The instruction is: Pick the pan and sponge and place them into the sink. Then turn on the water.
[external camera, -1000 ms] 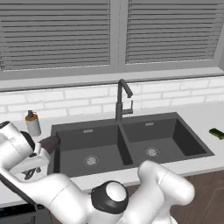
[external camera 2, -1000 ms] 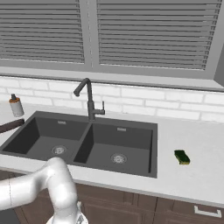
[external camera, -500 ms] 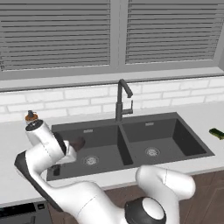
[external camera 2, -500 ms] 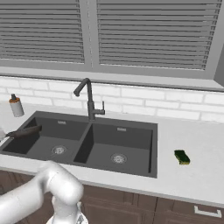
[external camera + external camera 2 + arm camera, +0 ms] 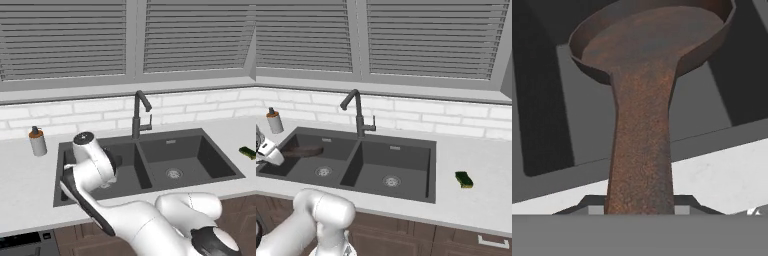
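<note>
One pan (image 5: 649,60): held by its handle above the sink's (image 5: 406,145) left basin.
Jaws: pinching the handle.
Sponge (image 5: 464,179): on the counter, right of the sink.

You have the pan (image 5: 303,150) over the left basin of the sink (image 5: 428,172), its handle reaching left toward the counter's edge. The faucet (image 5: 357,113) stands behind the divider, the soap bottle (image 5: 274,121) behind the left corner, and the sponge (image 5: 464,179) on the counter right of the sink.
</note>
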